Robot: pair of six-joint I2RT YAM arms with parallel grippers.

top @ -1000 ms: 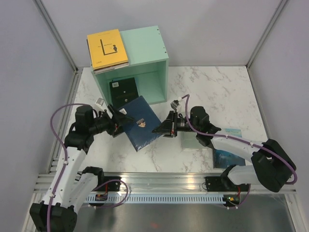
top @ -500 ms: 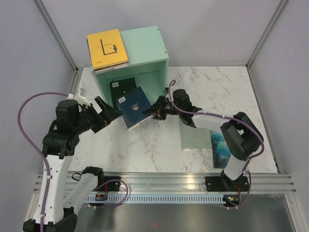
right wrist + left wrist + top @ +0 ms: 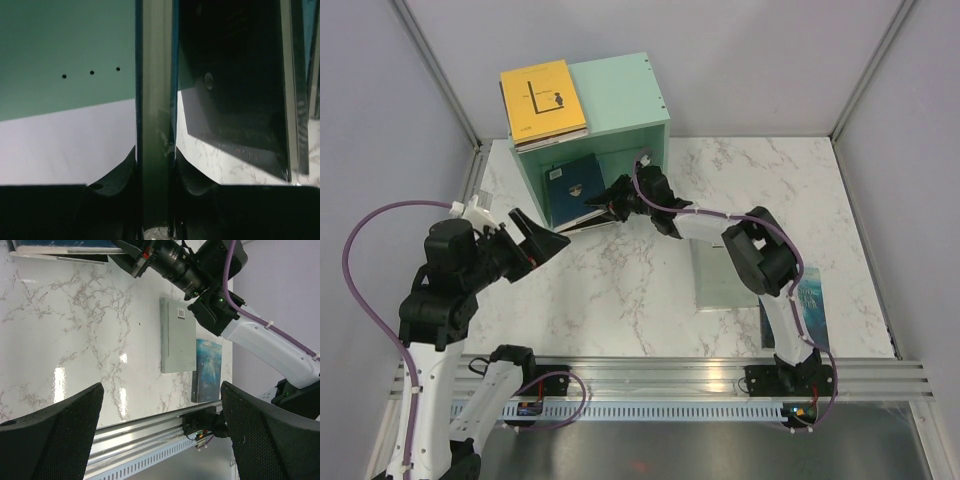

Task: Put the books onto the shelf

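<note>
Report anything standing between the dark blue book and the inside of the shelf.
Nothing visible does. The right tool grips the dark blue book at the open side of the shelf, partly inside it. Open space shows toward the shelf's right wall.

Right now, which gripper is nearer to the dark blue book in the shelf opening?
Right. The right gripper is clamped on the edge of the dark blue book at the mouth of the shelf. The left gripper hangs open, apart from the book, to its near left.
</note>
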